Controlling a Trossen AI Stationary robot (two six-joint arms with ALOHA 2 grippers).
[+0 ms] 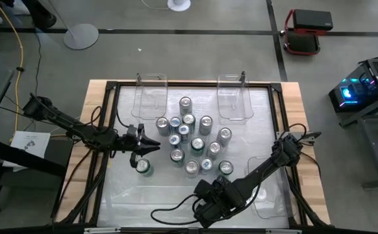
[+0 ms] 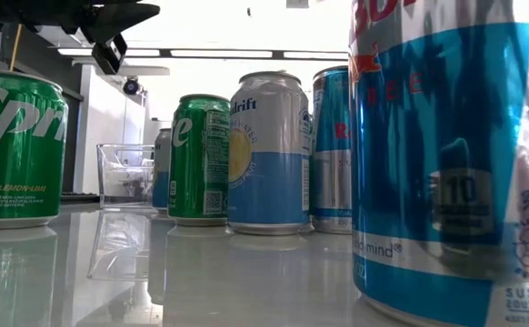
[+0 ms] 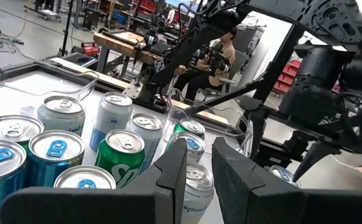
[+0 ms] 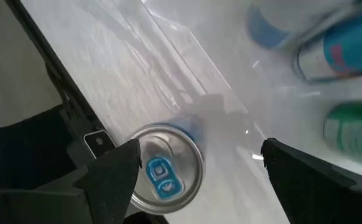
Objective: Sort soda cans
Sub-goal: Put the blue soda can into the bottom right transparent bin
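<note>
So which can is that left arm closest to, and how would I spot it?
Look down on the white table and find the cluster of cans in its middle. Left of that cluster, just under the left gripper, one green can stands by itself. It is the only green can apart from the group.

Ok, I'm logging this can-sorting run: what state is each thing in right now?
Left gripper, fingers narrowly apart, empty.
Right gripper, fingers wide open over the blue-tab can.
Clustered cans, upright, unsorted.
Lone green can, upright.
Far left bin, empty.
Far right bin, empty.
</note>
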